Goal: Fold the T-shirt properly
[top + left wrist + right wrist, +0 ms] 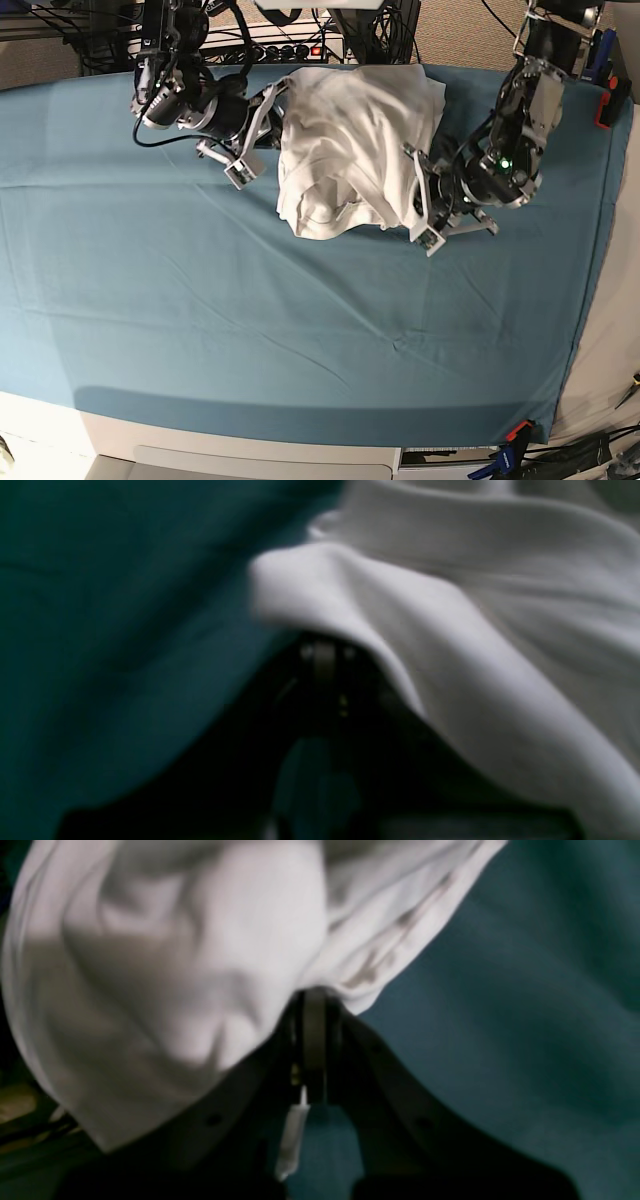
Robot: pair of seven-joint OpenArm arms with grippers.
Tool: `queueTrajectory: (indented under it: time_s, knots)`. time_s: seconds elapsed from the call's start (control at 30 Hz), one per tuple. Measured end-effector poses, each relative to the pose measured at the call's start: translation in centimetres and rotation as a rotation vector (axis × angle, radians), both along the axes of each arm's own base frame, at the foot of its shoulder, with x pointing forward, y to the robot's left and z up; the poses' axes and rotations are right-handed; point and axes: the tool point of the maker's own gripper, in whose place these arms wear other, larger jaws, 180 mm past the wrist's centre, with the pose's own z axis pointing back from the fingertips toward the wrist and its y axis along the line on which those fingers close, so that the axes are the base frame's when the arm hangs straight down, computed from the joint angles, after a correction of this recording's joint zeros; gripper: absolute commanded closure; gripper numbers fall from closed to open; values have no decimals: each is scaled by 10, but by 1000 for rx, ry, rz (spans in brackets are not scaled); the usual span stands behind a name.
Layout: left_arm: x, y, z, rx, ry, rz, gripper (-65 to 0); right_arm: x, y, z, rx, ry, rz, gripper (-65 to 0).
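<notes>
Here both grippers, the left gripper [418,205] and the right gripper [268,108], are pinching the bunched T-shirt [350,150] with closed jaws over the teal table cloth [250,320].

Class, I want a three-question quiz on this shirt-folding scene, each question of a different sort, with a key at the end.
1. True or false: the T-shirt lies spread flat on the table cloth.
2. Multiple choice: the right gripper is (A) open above bare cloth, (B) shut on the T-shirt, (C) out of view.
3. Short answer: in the base view, on which side of the T-shirt is the left gripper?

Key
1. False; it is bunched and wrinkled.
2. B; white fabric is pinched between its closed fingers.
3. On that view's right side, at the shirt's edge, shut on the fabric.
</notes>
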Motion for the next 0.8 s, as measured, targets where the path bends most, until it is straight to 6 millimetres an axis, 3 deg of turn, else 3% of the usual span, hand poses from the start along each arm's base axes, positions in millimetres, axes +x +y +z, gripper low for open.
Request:
queueTrajectory:
  time_s: [0.1,0.27,0.43,0.5,0.57,0.63,0.7,0.8]
  knots:
    - [5,1,3,-4,-10,19,0,-1,-6,-5,-41,5,-2,0]
    - [12,15,4,37,-32,69,0,9,-34,-10,-148,-9,-57,0]
    - [34,56,20,37,-92,214,0,36,-93,8,-157,-72,-313,0]
    - [41,75,30,7,-107,281,0,43,-108,23,-82,-105,-398,0]
    - [44,81,42,-108,-88,339,0,49,-104,48,98,-157,-438,0]
    - [42,78,53,-220,-82,313,0,47,-90,69,236,-200,-370,0]
    - [31,69,59,-314,-53,254,0,41,-70,85,360,-210,-295,0]
    - [3,48,53,-403,25,146,0,36,-50,98,480,-201,-245,0]
